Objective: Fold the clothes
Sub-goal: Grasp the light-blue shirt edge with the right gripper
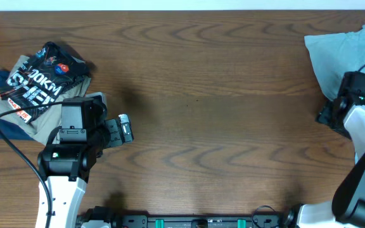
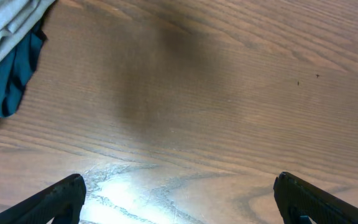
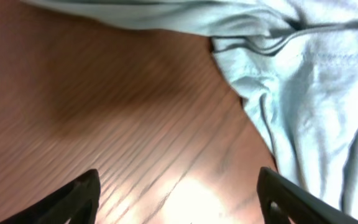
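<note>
My right pincer [image 3: 176, 202] has its fingers apart over bare wood, with nothing between them. The pale blue-grey T-shirt [image 3: 303, 93] lies rumpled just beside my right finger and along the far edge of that wrist view. Only the overhead shows it bunched at the far right corner of the table [image 1: 220, 95], cut off by the frame. My left pincer [image 2: 179, 205] is spread wide and empty over wood. Its wrist view catches a teal fold [image 2: 11, 81] under grey cloth [image 2: 5, 25] at far left. From overhead, that cloth belongs to a heap topped by a dark printed garment [image 1: 40, 79]. Open wood lies between the two sides. My right fingertips are hard to make out from above.
</note>
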Controlling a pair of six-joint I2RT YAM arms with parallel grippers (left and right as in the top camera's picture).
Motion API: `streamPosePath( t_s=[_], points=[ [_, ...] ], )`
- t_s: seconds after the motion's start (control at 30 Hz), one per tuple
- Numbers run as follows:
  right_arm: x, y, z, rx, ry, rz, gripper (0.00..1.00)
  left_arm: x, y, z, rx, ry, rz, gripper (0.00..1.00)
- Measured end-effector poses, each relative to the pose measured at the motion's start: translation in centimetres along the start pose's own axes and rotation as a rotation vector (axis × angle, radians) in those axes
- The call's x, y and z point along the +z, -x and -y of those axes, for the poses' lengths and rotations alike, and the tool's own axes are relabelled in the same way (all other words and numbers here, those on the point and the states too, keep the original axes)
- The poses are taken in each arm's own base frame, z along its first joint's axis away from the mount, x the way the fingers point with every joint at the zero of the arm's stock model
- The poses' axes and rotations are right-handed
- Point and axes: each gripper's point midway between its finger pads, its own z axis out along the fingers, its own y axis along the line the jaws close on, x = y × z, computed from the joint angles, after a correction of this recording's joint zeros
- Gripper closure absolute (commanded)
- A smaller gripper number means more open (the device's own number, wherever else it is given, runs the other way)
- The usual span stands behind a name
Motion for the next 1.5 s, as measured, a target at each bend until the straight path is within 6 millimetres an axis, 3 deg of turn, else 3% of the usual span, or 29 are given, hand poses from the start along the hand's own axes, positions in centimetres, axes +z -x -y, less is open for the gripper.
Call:
streamPosePath(
  t_s=[0.13, 0.3, 0.5, 0.63, 0.7, 0.77, 0.9, 1.03, 1.13, 1.23, 1.33, 1.5],
  points=[
    [2.0, 0.5, 1.2, 0.053, -0.025, -0.006, 0.32, 0.0, 0.0, 0.0, 0.0, 0.0, 0.0, 0.02],
    [3.3, 1.6, 3.0, 0.124, -0.042, 0.016, 0.32, 0.0, 0.0, 0.0, 0.0, 0.0, 0.0, 0.02],
    [5.9, 0.8, 4.3, 0.139, -0.071, -0.031, 0.32, 0.0, 0.0, 0.0, 0.0, 0.0, 0.0, 0.02],
    [6.5, 1.6, 5.2, 0.161, -0.08, -0.016, 0.34, 0.0, 0.0, 0.0, 0.0, 0.0, 0.0, 0.02],
    [6.8, 1.8, 5.7, 0.171, -0.084, -0.009, 0.49, 0.0, 0.0, 0.0, 0.0, 0.0, 0.0, 0.02],
    [7.1, 1.8, 6.2, 0.177, -0.088, -0.012, 0.95, 0.0, 0.0, 0.0, 0.0, 0.0, 0.0, 0.02],
    [7.4, 1.5, 5.9, 0.189, -0.053, -0.029, 0.99, 0.0, 0.0, 0.0, 0.0, 0.0, 0.0, 0.02],
    [7.1, 1.6, 3.8, 0.175, 0.074, -0.042, 0.99, 0.0, 0.0, 0.0, 0.0, 0.0, 0.0, 0.02],
    [5.7, 1.0, 0.2, 0.162, 0.289, -0.093, 0.99, 0.0, 0.0, 0.0, 0.0, 0.0, 0.0, 0.02],
    [2.6, -0.3, -4.7, 0.133, 0.555, -0.167, 0.99, 0.0, 0.0, 0.0, 0.0, 0.0, 0.0, 0.02],
    [-2.7, -0.8, -9.4, 0.053, 0.777, -0.172, 0.99, 0.0, 0.0, 0.0, 0.0, 0.0, 0.0, 0.02],
    [-11.5, -2.7, -14.4, -0.156, 0.963, -0.105, 0.99, 0.0, 0.0, 0.0, 0.0, 0.0, 0.0, 0.02]
  ],
)
